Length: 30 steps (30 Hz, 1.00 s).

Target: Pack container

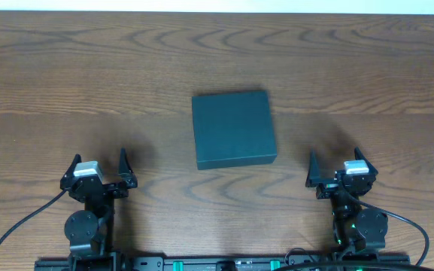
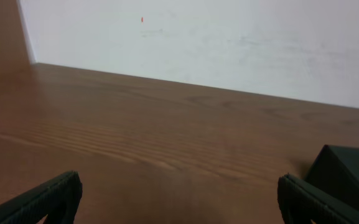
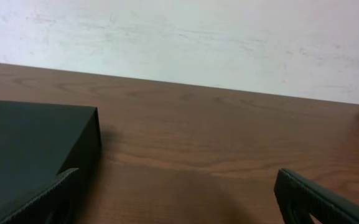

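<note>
The wooden table (image 1: pixel 66 75) fills the overhead view, its left and right edges cut off. One container (image 1: pixel 233 129) lies flat at the middle of the table, a little nearer the near edge. Its lid is closed, so the inside is hidden and no seam can be made out. The left wrist view catches only one of its corners (image 2: pixel 350 168), and the right wrist view cuts it off at the left (image 3: pixel 30 143). Two grippers sit by the near edge. The left gripper (image 1: pixel 99 156) and right gripper (image 1: pixel 335 155) are both released, fingers spread wide, each apart from the container.
</note>
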Each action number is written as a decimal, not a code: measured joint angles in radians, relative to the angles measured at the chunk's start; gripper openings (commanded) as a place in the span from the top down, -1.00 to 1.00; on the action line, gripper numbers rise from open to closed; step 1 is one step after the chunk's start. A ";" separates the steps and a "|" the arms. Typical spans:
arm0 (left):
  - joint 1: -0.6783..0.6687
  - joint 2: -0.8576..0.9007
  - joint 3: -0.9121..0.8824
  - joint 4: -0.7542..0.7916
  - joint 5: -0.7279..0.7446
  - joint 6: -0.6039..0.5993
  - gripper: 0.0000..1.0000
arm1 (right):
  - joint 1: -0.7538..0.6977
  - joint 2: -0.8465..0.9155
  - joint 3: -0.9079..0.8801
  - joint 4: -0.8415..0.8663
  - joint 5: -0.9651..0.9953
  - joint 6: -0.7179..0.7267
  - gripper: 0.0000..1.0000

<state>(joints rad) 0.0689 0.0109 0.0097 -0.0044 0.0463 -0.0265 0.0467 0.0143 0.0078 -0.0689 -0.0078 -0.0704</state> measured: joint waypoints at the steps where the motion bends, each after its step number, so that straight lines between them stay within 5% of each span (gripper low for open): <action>1: 0.000 0.000 0.001 -0.004 0.001 0.011 -0.97 | 0.000 0.000 0.000 0.000 0.000 0.000 -0.99; 30: 0.000 0.000 0.004 -0.015 0.007 0.061 -0.97 | 0.000 0.000 0.000 0.000 0.000 0.000 -0.99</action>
<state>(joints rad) 0.0689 0.0109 0.0135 -0.0193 0.0532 0.0345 0.0467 0.0143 0.0078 -0.0689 -0.0078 -0.0704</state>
